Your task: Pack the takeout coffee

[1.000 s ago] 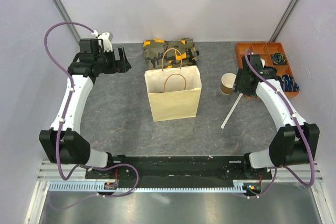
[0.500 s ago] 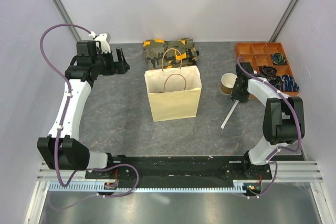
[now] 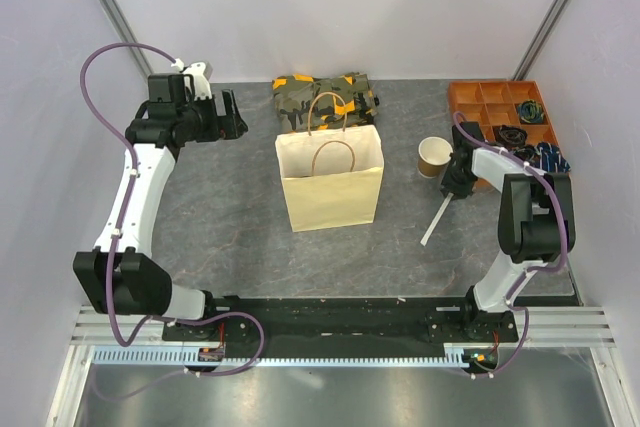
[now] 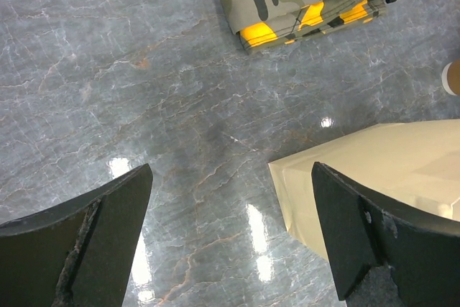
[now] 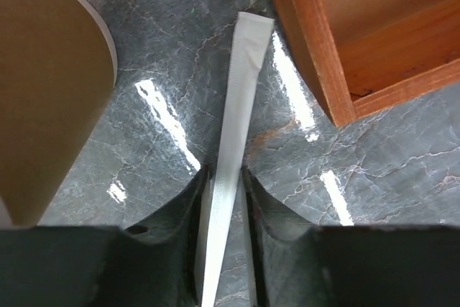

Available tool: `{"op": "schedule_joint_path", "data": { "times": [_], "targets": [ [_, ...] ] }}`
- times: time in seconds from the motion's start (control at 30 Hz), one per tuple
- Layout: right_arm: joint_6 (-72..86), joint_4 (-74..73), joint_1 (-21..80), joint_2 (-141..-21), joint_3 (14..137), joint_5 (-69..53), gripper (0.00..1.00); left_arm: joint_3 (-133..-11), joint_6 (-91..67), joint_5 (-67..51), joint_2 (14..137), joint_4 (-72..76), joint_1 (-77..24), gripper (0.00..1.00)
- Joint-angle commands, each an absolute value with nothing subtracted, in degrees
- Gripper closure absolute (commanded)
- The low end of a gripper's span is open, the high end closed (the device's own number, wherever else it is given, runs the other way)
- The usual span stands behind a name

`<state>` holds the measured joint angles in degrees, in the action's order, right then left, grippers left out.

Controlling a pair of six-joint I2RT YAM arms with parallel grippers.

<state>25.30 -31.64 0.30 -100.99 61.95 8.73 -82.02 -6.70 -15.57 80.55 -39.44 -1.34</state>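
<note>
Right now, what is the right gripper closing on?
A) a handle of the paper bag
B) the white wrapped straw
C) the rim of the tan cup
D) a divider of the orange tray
B: the right wrist view shows the right gripper closing on the white wrapped straw, which lies between the tan cup and the orange tray.

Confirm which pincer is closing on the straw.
The right pincer, closing on the white wrapped straw lying beside the lidless tan cup. The left pincer is open over the table near the paper bag, gripping nothing.
</note>
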Motion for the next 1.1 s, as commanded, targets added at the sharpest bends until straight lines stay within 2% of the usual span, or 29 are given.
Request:
{"op": "schedule_joint_path", "data": {
  "times": [0.0,0.17,0.27,0.43,0.6,0.73,0.87,0.93,1.0,1.07],
  "targets": [
    [25.57,-30.67,-1.22,-100.99,60.91,7.38,0.73,-84.81,-5.71,-16.96,81.21,-39.9,-0.88,0.0],
    [26.8,-32.43,-1.76,-98.0,58.72,6.42,0.86,-84.9,-5.19,-17.05,81.47,-40.17,-0.88,0.0],
    [27.59,-33.22,-1.76,-95.28,57.66,5.45,0.99,-84.99,-5.71,-17.31,81.83,-40.17,-0.88,0.0],
    [27.86,-35.68,-1.76,-89.23,61.25,4.13,1.0,-84.73,-6.68,-18.11,82.18,-40.08,-0.88,0.0],
    [27.6,-42.43,-1.76,-82.37,71.35,2.03,1.0,-86.92,-6.68,-18.37,83.4,-40.08,-0.88,0.0],
    [25.14,-41.84,-1.76,-77.7,79.61,0.09,1.0,-88.59,-6.68,-18.28,84.9,-39.9,-0.88,0.0],
    [21.01,-32.11,-1.76,-74.62,87.34,-6.4,1.0,-90.34,-6.42,-18.64,85.69,-38.94,-0.88,0.0],
    [16.73,-21.31,-1.5,-73.13,88.59,-15.15,1.0,-91.49,-5.37,-17.58,86.39,-38.06,-0.88,0.0],
    [15.04,-9.92,1.21,-71.9,88.51,-16.61,1.0,-93.51,-4.75,-16.7,87.01,-37.79,-0.88,0.0],
    [12.14,-5.56,4.55,-71.98,89.55,-19.15,1.0,-95.44,-4.75,-16.96,88.06,-37.71,-0.88,0.0]
  ]
}}
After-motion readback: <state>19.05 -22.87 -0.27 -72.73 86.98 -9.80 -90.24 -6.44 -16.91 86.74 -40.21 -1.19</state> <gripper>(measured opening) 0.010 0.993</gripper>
